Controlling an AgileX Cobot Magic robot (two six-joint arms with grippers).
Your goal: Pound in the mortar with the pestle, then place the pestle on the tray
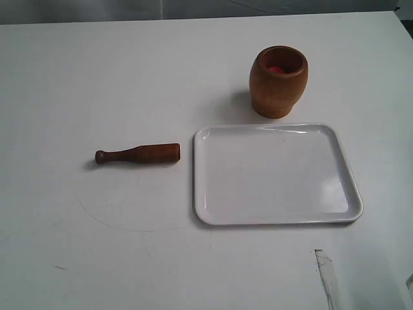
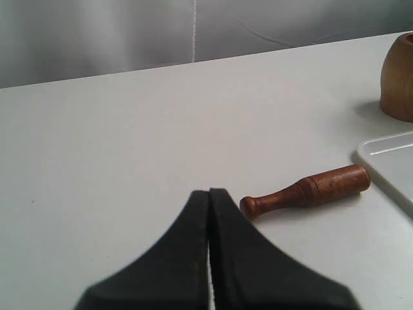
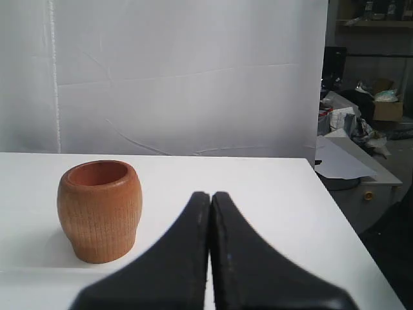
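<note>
My left claw [image 2: 210, 192]: fingers pressed together, nothing between them. My right claw [image 3: 211, 194]: the same, gripping nothing. Pestle [image 1: 138, 154] lies flat on the white tabletop [image 1: 97, 77], left of the tray [image 1: 271, 174] in the exterior view. Its thick end is near the tray's rim but apart from it; the knob end points toward my left claw. Mortar [image 1: 278, 82] stands upright just behind the tray's far edge, something red inside.

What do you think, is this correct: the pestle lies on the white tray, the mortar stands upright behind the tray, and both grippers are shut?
No. The pestle lies not on the tray but flat on the table beside it, apart from its rim; the exterior view shows this. The mortar stands upright behind the tray, and the left gripper and right gripper are shut.
</note>
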